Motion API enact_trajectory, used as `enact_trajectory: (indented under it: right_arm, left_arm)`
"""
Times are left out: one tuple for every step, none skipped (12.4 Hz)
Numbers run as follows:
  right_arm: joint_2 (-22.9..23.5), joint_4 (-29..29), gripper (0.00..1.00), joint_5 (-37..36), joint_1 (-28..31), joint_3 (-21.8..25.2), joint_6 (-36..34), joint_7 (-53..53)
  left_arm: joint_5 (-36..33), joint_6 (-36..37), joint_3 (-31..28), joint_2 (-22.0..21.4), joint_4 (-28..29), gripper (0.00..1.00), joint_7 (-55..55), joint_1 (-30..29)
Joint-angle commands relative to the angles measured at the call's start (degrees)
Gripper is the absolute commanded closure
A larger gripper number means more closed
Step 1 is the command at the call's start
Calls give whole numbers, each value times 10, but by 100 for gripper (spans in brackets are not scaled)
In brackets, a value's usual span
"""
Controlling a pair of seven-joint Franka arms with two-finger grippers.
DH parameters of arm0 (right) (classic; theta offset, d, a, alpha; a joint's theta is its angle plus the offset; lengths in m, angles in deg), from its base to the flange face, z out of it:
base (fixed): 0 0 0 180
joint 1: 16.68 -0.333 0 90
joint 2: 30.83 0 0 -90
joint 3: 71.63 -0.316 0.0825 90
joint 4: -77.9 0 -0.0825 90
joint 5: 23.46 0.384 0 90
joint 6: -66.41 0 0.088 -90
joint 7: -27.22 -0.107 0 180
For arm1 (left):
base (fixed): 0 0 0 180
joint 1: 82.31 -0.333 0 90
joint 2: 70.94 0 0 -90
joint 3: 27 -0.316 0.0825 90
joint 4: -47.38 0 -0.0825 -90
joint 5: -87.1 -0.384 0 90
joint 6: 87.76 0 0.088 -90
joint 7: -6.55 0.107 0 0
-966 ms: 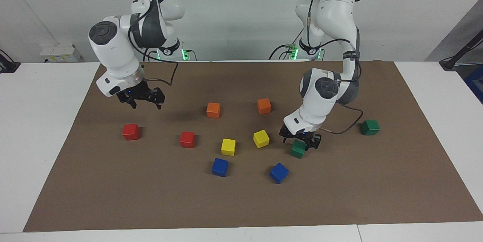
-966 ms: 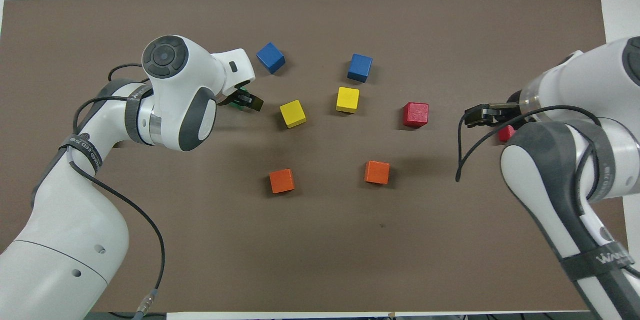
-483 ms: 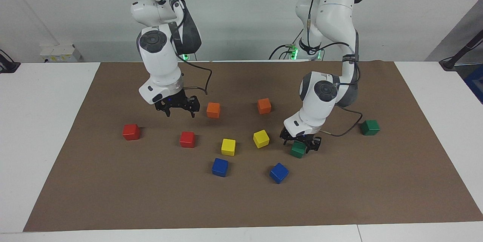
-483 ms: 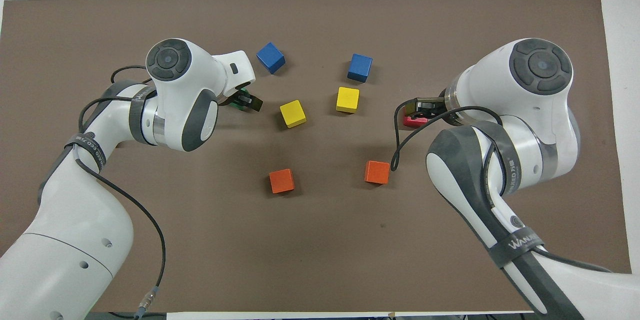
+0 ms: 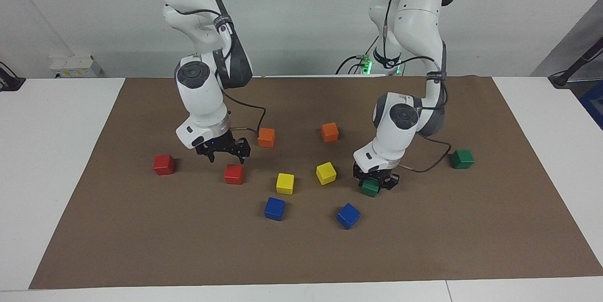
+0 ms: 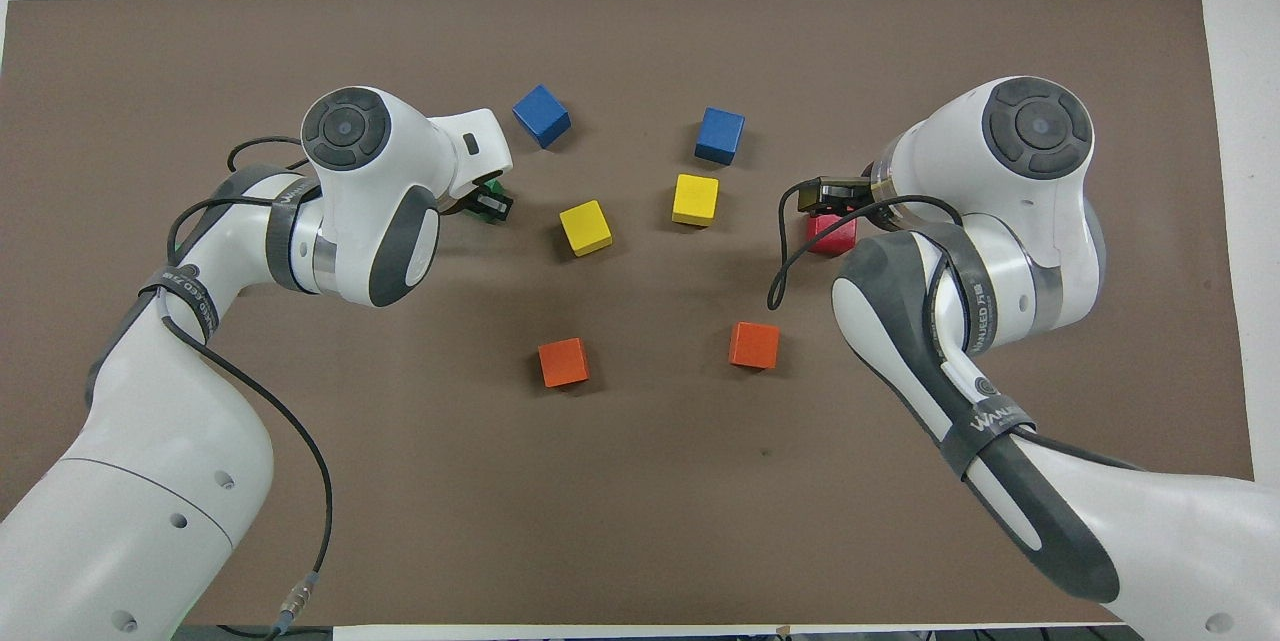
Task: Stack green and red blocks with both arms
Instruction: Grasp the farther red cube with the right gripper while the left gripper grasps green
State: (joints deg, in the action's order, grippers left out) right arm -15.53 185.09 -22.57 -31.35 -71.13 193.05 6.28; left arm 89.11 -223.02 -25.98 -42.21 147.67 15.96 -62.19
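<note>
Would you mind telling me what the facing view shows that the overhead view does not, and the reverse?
Only the facing view shows the second green block and second red block, both hidden under arms from overhead, and that the right gripper hangs open just above the red block, not touching. Only the overhead view shows more of the mat's robot end. Both show the left gripper closing on the green block, plus the orange, yellow and blue blocks.
</note>
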Motion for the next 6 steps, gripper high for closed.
enact_trajectory:
  right_arm:
    - [14,-2,0,6,-6,-4,18,-26]
    - [17,3,0,6,-6,-4,25,-27]
    - [18,10,0,7,-6,-4,36,-27]
    - [19,22,0,6,-6,-4,52,-27]
    - [20,38,0,6,-5,-4,72,-26]
    - [19,51,0,6,-3,-4,84,-24]
  left_arm:
    - [-16,-7,-8,-4,9,100,3,4]
    - [-15,0,-8,-4,6,100,2,5]
    - [-10,19,-8,-5,-3,100,-5,4]
    - [-3,46,-8,-10,-26,100,-22,-1]
    - [-2,73,-11,-28,-33,100,-42,-13]
    - [-1,102,-9,-62,-27,100,-41,-36]
